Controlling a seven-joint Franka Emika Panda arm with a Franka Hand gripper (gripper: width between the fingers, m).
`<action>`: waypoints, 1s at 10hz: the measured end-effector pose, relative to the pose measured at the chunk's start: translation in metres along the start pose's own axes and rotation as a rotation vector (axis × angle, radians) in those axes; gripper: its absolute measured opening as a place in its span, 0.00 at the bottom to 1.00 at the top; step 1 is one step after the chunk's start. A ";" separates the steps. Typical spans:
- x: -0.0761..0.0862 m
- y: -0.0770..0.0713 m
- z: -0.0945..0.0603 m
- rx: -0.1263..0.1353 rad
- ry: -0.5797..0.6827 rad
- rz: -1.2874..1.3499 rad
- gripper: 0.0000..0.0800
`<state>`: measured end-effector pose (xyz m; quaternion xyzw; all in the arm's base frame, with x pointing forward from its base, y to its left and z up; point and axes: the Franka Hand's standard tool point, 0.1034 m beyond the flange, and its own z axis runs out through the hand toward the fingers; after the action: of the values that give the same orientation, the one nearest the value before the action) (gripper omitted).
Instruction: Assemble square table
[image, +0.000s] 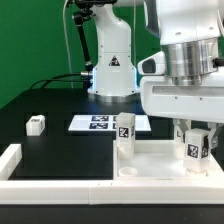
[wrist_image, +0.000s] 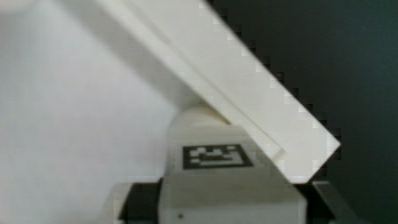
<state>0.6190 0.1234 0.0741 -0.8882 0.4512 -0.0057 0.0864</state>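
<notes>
The held leg (image: 196, 146), small, stiff, light and likely slippery plastic, is clamped across its flat sides by the closed jaws at a corner of the slab (image: 150, 162). A second leg (image: 125, 128) stands on the slab; a third leg (image: 36, 124) lies on the bench (image: 60, 100), well off it. Both views show the slab's edge beside the held leg; the exterior view alone shows the others.

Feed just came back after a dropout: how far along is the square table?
Not done yet: one leg stands upright on a corner of the slab. In hand: the jaws grip a second leg over the slab's corner at the exterior view's right; seated or not, I cannot tell. Left: a third leg lies loose off the slab; a fourth stands on the slab behind the gripper.
</notes>
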 end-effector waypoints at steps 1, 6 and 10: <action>0.000 -0.002 -0.001 0.009 -0.004 0.103 0.37; 0.001 -0.003 -0.001 0.040 -0.039 0.335 0.59; 0.007 -0.003 -0.003 0.024 0.005 -0.301 0.80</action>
<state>0.6254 0.1195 0.0776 -0.9447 0.3130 -0.0260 0.0939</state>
